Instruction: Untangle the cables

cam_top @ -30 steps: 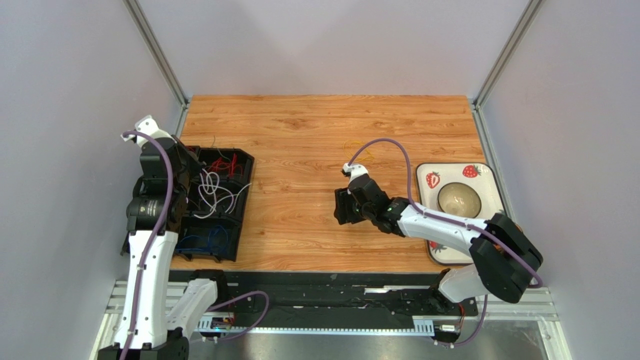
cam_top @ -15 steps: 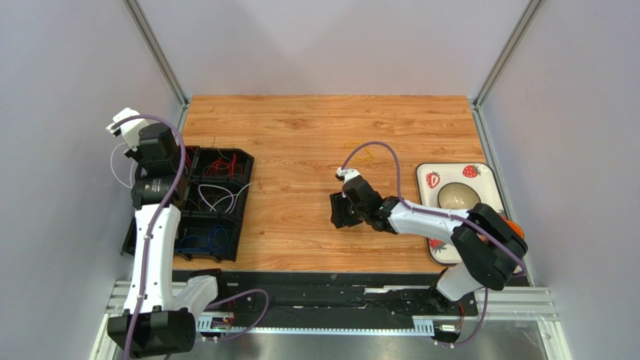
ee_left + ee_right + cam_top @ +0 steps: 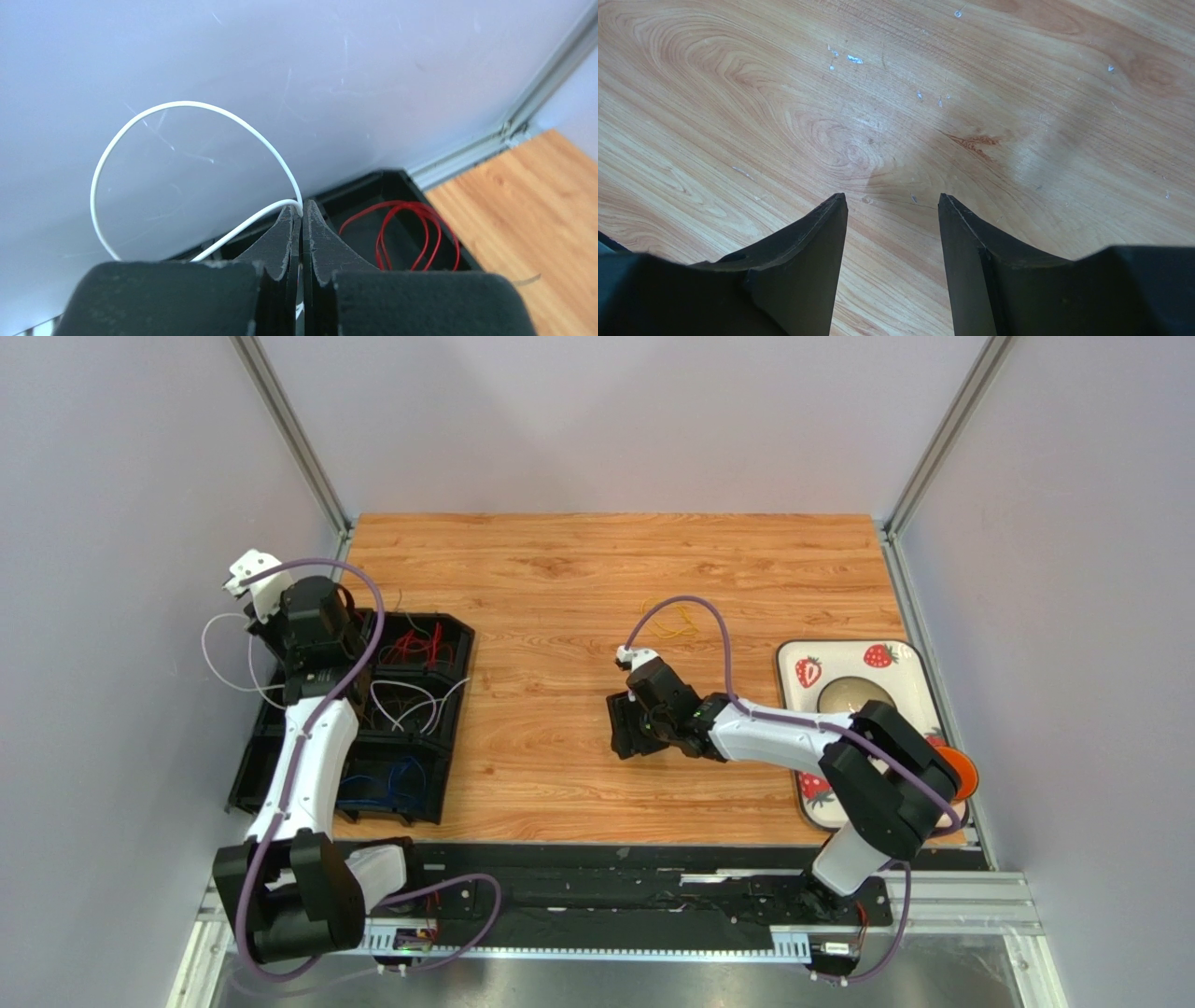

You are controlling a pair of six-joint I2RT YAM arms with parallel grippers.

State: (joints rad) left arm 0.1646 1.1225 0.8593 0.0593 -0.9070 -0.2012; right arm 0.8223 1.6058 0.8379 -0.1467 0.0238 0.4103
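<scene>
My left gripper [image 3: 302, 207] is shut on a thin white cable [image 3: 140, 120], which arcs in a loop in front of the grey wall; in the top view this loop [image 3: 211, 637] hangs left of the gripper [image 3: 285, 655], outside the tray. A black compartment tray [image 3: 438, 756] holds more cables: red ones [image 3: 421, 641] [image 3: 414, 231], white ones [image 3: 407, 707] and blue ones [image 3: 379, 787]. A yellow cable [image 3: 680, 623] lies loose on the wood. My right gripper [image 3: 627, 728] [image 3: 892, 203] hovers open low over bare wood, with nothing between its fingers.
A strawberry-patterned plate [image 3: 905, 665] with a bowl [image 3: 856, 703] sits at the right edge, behind the right arm's elbow. Grey walls enclose the table on the left, back and right. The left wall is close to the left gripper.
The left gripper has moved from over the tray and swung towards the left wall, drawing the white cable out in a loop. The right gripper slid slightly left, still open.
</scene>
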